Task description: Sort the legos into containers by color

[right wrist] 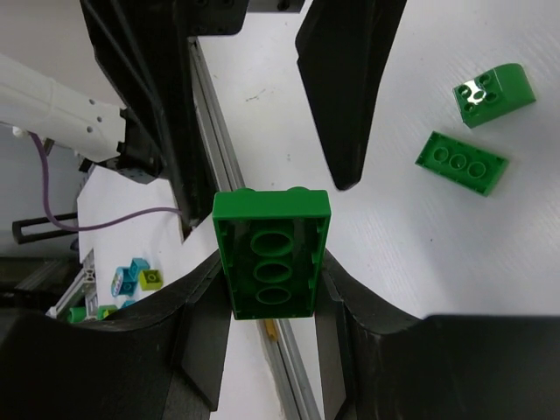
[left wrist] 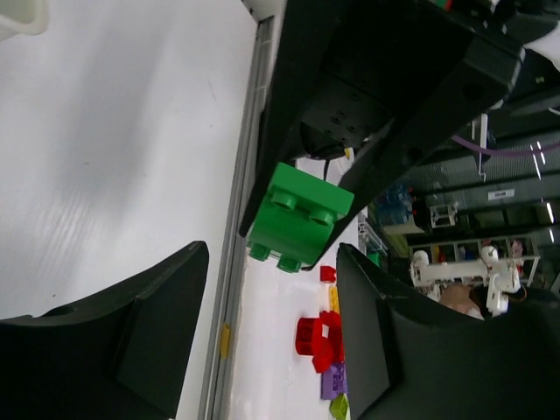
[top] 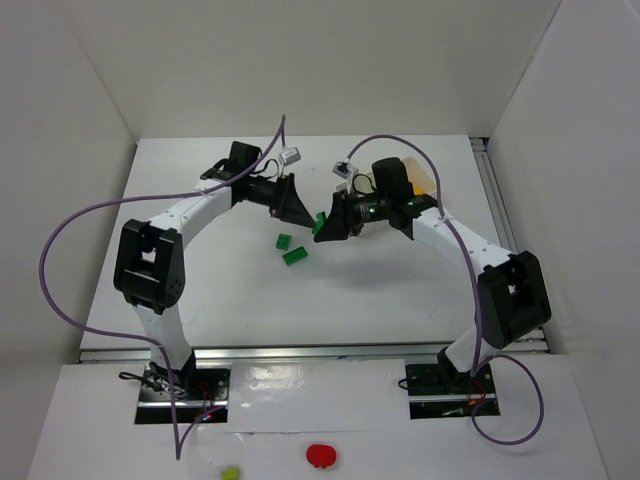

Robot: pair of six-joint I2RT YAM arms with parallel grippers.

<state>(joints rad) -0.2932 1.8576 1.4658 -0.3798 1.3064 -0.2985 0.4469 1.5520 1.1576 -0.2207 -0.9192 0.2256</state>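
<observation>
right fingers [right wrist: 197, 311] clamp a green brick [right wrist: 273, 262] by its long sides, offering it at the mouth of the open left fingers [left wrist: 162, 302], untouched, likely for a handover.

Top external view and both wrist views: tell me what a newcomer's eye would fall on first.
First comes the green lego pinched in the right gripper, at mid table between the two arms. The left gripper faces it with jaws apart and empty. A little nearer the arm bases, two more green legos lie loose on the white table.
</observation>
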